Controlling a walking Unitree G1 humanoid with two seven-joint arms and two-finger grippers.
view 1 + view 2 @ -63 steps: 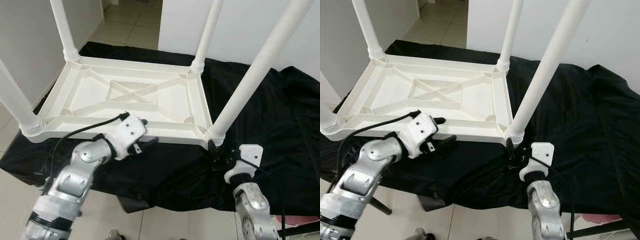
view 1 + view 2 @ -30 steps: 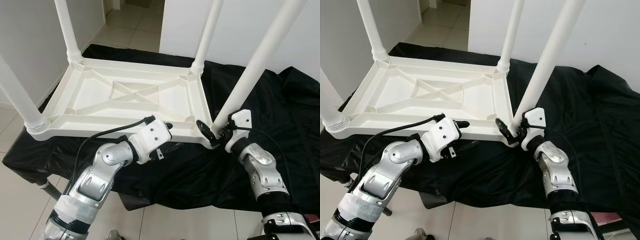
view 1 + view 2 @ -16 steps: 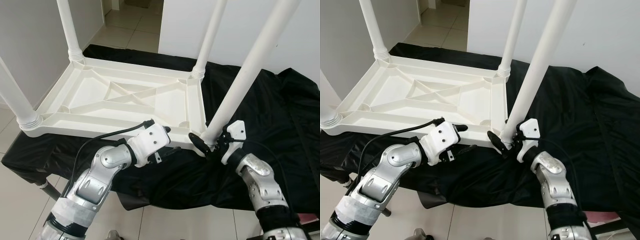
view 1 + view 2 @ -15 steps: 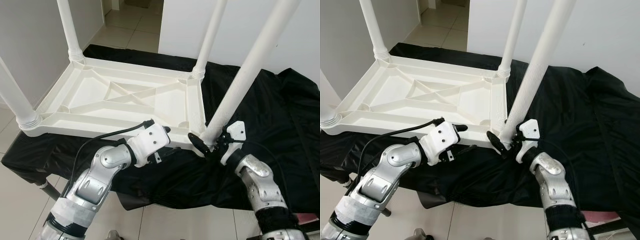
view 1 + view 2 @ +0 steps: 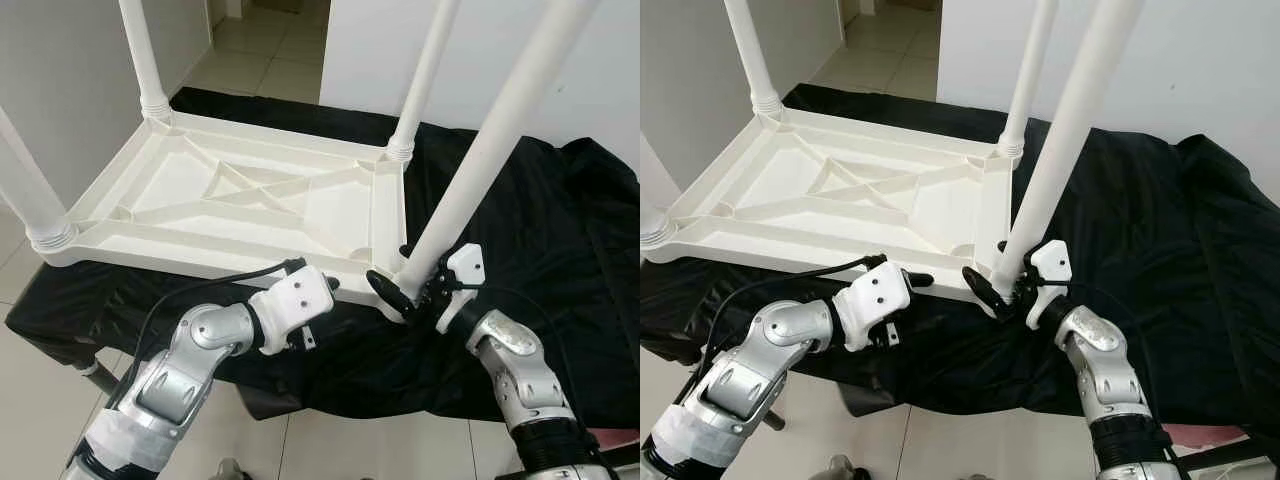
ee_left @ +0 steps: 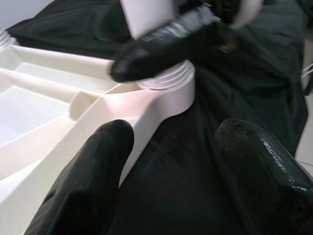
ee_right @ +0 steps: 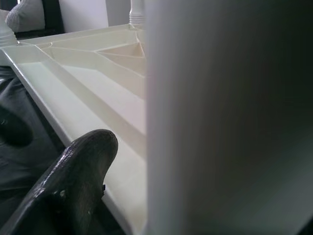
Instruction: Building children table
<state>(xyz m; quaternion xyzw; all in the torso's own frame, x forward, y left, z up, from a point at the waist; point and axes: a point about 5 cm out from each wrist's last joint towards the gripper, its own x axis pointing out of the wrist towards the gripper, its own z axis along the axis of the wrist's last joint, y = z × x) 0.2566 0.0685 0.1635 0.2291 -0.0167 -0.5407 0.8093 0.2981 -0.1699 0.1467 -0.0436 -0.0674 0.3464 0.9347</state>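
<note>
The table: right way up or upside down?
Upside down. The table lies top-down on the black cloth, ribbed underside showing, legs pointing up; the right hand is open around the near-right leg.

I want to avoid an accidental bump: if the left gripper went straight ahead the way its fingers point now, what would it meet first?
Probably the near corner of the upturned white table, where the right gripper stands open at the near right leg. The left gripper is open along the table's front edge; depth is unclear.
</note>
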